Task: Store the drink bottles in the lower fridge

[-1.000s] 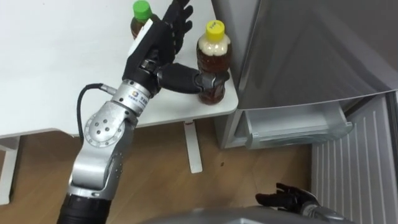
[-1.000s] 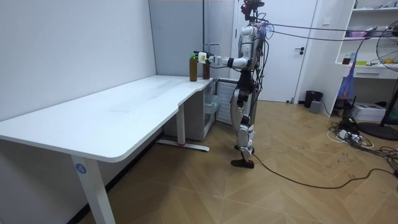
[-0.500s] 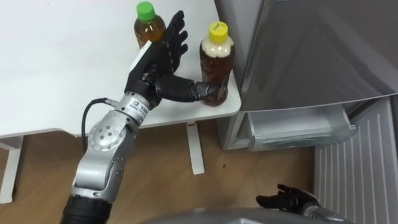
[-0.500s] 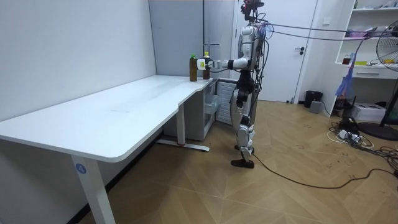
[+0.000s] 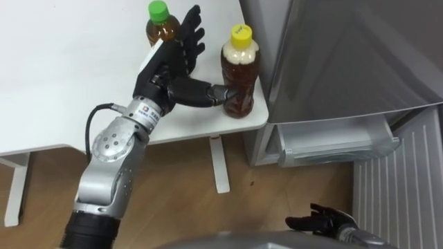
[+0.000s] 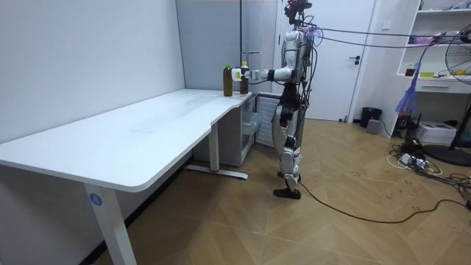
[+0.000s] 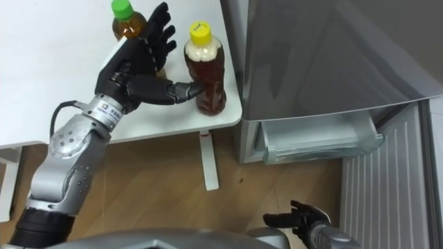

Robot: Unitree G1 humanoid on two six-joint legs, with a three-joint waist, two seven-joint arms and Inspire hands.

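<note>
Left hand (image 5: 168, 67) spread open, thumb tip touching yellow-capped brown drink bottle (image 5: 239, 70), upright just right of palm at white worktop (image 5: 62, 90) corner. Green-capped brown bottle (image 5: 160, 23) beyond fingers. Best: bring palm flush, wrap fingers round mid-body before lifting; worktop edge close. Right hand (image 5: 322, 222) low, relaxed, empty.
</note>
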